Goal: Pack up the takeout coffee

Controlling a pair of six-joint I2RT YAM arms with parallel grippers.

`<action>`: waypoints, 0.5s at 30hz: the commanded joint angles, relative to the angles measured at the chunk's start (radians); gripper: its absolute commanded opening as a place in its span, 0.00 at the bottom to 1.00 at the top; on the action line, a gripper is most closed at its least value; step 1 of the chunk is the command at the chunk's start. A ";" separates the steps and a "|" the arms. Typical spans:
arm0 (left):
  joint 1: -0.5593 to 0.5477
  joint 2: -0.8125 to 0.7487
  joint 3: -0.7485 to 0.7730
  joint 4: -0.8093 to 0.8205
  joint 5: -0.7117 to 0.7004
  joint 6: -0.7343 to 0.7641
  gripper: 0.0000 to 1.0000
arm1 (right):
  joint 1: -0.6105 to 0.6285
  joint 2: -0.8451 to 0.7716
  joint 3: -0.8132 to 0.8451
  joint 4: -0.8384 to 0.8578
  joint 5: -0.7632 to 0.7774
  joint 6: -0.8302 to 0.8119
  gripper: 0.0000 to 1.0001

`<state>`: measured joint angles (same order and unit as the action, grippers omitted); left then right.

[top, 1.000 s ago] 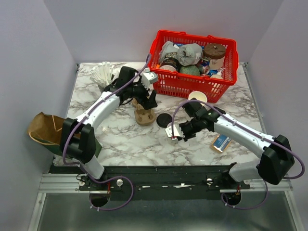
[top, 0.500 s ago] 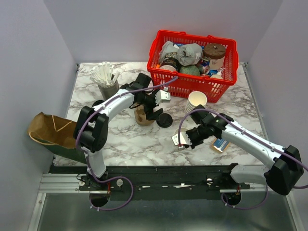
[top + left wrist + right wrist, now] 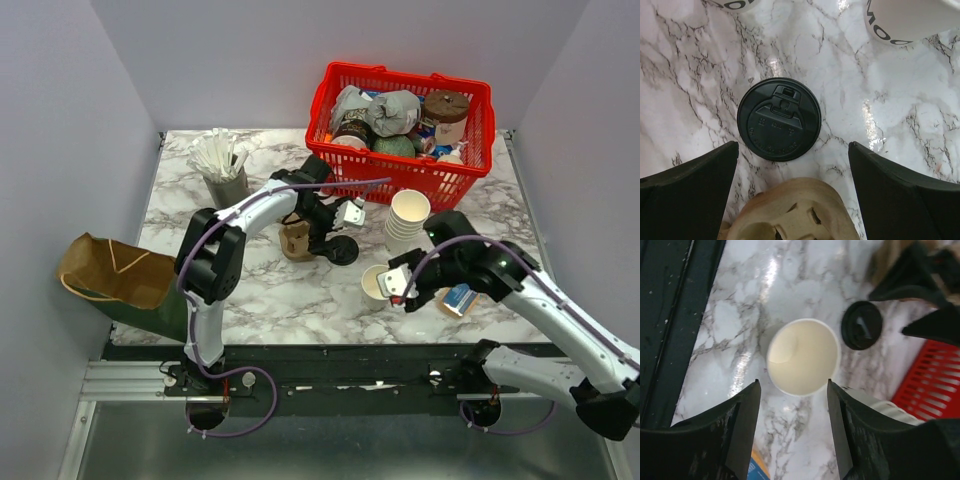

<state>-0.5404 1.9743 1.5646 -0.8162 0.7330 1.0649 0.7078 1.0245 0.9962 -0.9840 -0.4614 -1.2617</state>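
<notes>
Since a second ago my right gripper (image 3: 793, 384) has drawn back toward my base and its jaws have parted. The paper cup (image 3: 802, 356) stands upright on the marble table (image 3: 260, 290) between them. My left gripper (image 3: 792, 146) has swung past the pulp carrier (image 3: 790, 212) and hangs wide open above the black lid (image 3: 779, 119), which lies flat, centred between its fingers. Beyond my right gripper stands the cup stack (image 3: 408, 213), then the red basket (image 3: 400, 180).

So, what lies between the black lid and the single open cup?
Nothing but bare marble table; the lid and the cup stand apart. The right wrist view shows it.
</notes>
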 commanded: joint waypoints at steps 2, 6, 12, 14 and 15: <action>-0.010 0.076 0.089 -0.063 0.048 0.133 0.99 | -0.001 -0.119 0.143 -0.015 -0.002 0.169 0.64; -0.024 0.129 0.172 -0.127 0.034 0.210 0.99 | -0.013 -0.251 0.104 0.263 0.215 0.411 0.64; -0.046 0.162 0.183 -0.158 -0.013 0.288 0.99 | -0.235 -0.242 0.171 0.436 0.286 0.664 0.66; -0.052 0.166 0.181 -0.164 -0.030 0.303 0.99 | -0.294 -0.205 0.211 0.433 0.288 0.699 0.66; -0.056 0.166 0.178 -0.163 -0.032 0.305 0.99 | -0.301 -0.199 0.217 0.432 0.285 0.715 0.66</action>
<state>-0.5777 2.1159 1.7222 -0.9405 0.7109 1.2766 0.4667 0.7765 1.1645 -0.6437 -0.2398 -0.7349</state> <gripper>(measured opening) 0.987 0.663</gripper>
